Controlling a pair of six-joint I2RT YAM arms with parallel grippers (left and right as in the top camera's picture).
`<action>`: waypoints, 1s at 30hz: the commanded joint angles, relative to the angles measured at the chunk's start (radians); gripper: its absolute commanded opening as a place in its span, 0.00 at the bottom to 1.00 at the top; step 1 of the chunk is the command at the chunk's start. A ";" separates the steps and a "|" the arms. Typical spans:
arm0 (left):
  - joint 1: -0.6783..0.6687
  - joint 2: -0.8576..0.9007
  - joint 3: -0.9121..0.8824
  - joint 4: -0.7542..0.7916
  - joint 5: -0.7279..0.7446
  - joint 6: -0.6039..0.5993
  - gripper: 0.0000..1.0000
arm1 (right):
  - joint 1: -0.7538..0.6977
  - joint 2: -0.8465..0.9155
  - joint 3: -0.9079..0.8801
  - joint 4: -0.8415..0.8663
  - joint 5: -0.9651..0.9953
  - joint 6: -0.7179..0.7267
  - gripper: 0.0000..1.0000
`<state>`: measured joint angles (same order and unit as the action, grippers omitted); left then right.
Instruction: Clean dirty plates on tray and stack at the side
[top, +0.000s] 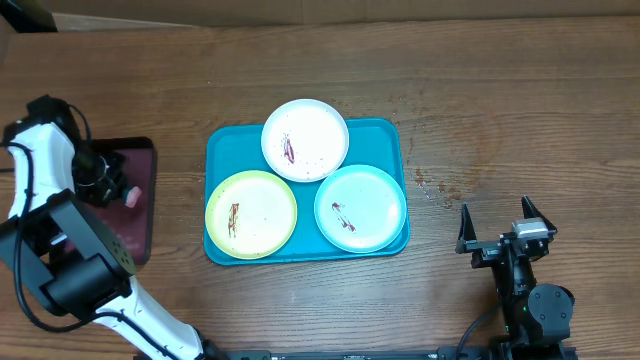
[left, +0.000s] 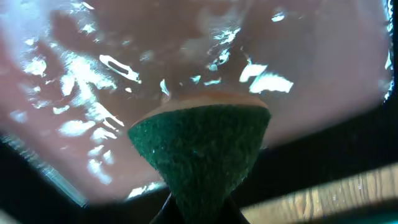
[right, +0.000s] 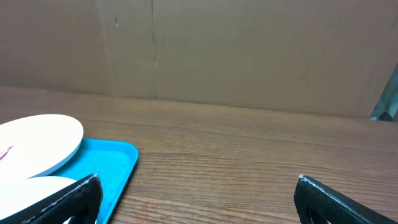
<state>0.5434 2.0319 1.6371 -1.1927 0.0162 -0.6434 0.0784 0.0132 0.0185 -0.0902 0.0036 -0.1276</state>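
plates (top: 305, 140): lying on tray (top: 380, 138), well apart from both pincers
left pincer (top: 112, 186): clamping green sponge (left: 199, 149)
right pincer (top: 495, 213): fingers standing apart

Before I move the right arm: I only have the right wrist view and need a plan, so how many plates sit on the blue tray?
Observer: Three on the turquoise tray: the white plate farthest from the robot, with the yellow-green plate and the mint plate nearer.
Operator: Are they all dirty?
Observer: Yes, each one shows dark red smears.
Operator: Where is the left arm?
Observer: The left gripper is over the maroon tray, pinching a green-faced sponge.
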 joint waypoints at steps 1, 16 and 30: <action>0.019 -0.002 0.157 -0.078 0.003 0.039 0.04 | 0.000 -0.006 -0.011 0.006 -0.006 0.000 1.00; -0.020 0.002 0.105 0.008 -0.052 0.090 0.04 | 0.000 -0.006 -0.011 0.006 -0.006 0.000 1.00; -0.007 -0.001 0.115 -0.016 -0.048 0.102 0.04 | 0.000 -0.006 -0.011 0.006 -0.006 0.000 1.00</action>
<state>0.5308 2.0338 1.6463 -1.1774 -0.0193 -0.5652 0.0788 0.0132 0.0185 -0.0902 0.0032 -0.1280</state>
